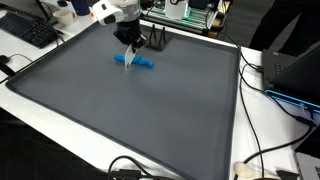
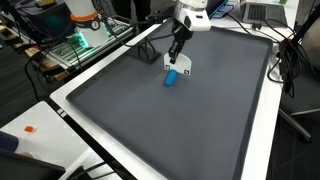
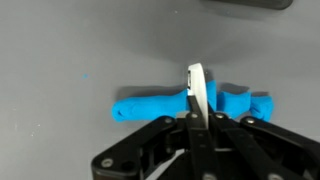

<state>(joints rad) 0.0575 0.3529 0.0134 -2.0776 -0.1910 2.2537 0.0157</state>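
The gripper [image 3: 197, 120] is clenched on a broad, thin white plate [image 3: 197, 88], pinched edge-on between the two fingers. In the wrist view the plate crosses the middle of a piece of blue modelling dough [image 3: 150, 105] that lies flat directly beneath. Whether the plate touches the piece cannot be told.

The piece of blue dough is elongated and rests on the dark grey mat [image 1: 120, 115], in the part of the mat nearest the robot's base. In both exterior views the gripper [image 2: 178, 56] stands just above it, with the white plate [image 2: 184, 68] hanging at its tip.

Surrounding items:
- A raised rim borders the mat; a white table [image 2: 60, 125] surrounds it.
- A black keyboard [image 1: 30, 30] lies off the mat, well apart from the gripper.
- Black cables [image 1: 256, 85] run along the table beside the mat's edge.
- A green-lit electronics rack [image 2: 78, 42] stands beyond the mat.
- A small orange object [image 2: 29, 129] sits on the table, well apart from the piece.
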